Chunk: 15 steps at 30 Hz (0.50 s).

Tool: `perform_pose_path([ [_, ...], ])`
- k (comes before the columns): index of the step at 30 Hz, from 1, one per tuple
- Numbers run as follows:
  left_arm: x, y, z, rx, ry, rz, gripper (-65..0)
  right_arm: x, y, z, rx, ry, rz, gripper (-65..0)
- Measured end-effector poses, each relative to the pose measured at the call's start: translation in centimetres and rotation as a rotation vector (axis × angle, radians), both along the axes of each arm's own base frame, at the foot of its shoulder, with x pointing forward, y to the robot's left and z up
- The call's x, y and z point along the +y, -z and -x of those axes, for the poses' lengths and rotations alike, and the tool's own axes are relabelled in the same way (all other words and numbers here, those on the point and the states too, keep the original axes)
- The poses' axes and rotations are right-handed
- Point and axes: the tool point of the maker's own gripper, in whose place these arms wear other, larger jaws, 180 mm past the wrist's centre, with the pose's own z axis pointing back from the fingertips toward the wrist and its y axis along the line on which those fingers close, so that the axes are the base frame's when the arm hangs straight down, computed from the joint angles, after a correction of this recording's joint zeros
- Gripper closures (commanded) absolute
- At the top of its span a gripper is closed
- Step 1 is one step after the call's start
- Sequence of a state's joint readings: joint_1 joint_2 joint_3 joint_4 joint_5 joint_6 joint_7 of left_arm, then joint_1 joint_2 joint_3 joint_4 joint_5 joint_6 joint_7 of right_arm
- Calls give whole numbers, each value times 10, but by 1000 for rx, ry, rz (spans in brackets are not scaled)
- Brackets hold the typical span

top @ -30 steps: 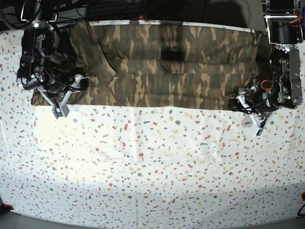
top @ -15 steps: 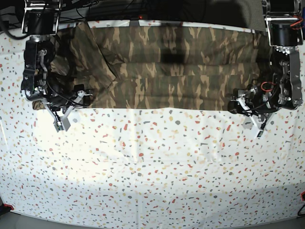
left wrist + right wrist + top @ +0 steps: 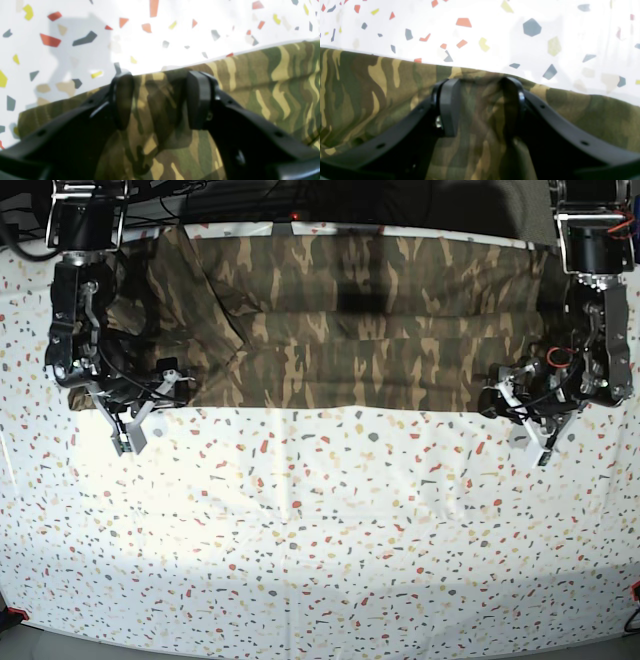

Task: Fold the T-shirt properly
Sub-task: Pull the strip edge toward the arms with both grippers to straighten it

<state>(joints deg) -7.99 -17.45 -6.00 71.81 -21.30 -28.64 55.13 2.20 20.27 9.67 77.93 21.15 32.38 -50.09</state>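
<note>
The camouflage T-shirt (image 3: 380, 310) lies spread as a wide band across the back of the table, its near hem straight. My right gripper (image 3: 128, 432) sits at the hem's left end and my left gripper (image 3: 535, 440) at its right end. In the left wrist view the left gripper (image 3: 160, 100) stands open, its fingers (image 3: 197, 100) apart over the shirt's edge (image 3: 275, 82), with cloth between them. In the right wrist view the right gripper (image 3: 480, 105) is likewise open over the hem (image 3: 370, 82), where the cloth bulges slightly between the fingers (image 3: 448, 105).
A white cloth with coloured speckles (image 3: 320, 530) covers the table in front of the shirt. Both arm bases (image 3: 590, 230) stand at the back corners, with cables behind the table's far edge.
The shirt's near hem has shifted a little toward the front and its left end has drawn in. My right gripper has moved slightly down with it; little differs over the last half second.
</note>
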Motion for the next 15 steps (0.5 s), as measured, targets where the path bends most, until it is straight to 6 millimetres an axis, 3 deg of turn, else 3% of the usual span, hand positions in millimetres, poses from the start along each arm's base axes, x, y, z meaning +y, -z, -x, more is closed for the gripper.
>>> perform_pose_path([
  [3,2,-1,-3,-21,-3,-14,-261,0,0,-1,-7,2,-1,-289],
  [15,11,-8,-21,-15,-5,-83,-259,14,-12,-30,-59,16,3,-288],
])
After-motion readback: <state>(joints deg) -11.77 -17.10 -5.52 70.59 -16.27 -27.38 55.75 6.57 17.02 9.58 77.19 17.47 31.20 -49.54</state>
